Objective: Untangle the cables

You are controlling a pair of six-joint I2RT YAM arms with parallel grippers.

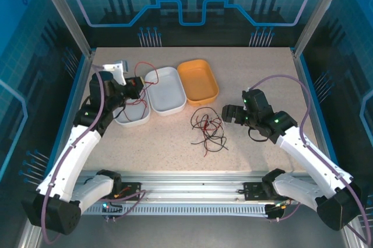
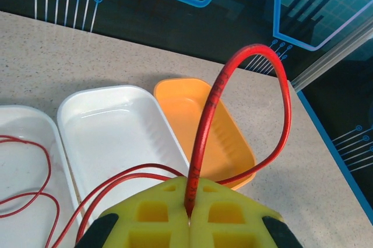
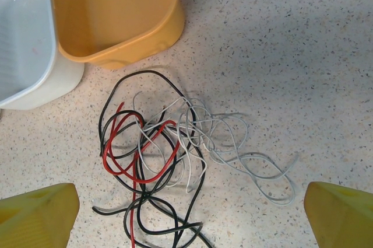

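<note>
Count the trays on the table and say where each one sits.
3. One white tray leftmost, partly under the left arm; a second white tray beside it; the orange tray rightmost. None seems hidden.

The top external camera looks down from high behind the arm bases, facing the back wall and taking in the whole table (image 1: 262, 96). The left wrist camera sits high behind the left claw (image 2: 189, 222), facing the back-right corner, with a red cable (image 2: 201, 134) close before it. The right wrist camera looks steeply down from near the cable tangle (image 3: 169, 154). All three views share the orange tray (image 1: 198, 81).
</note>
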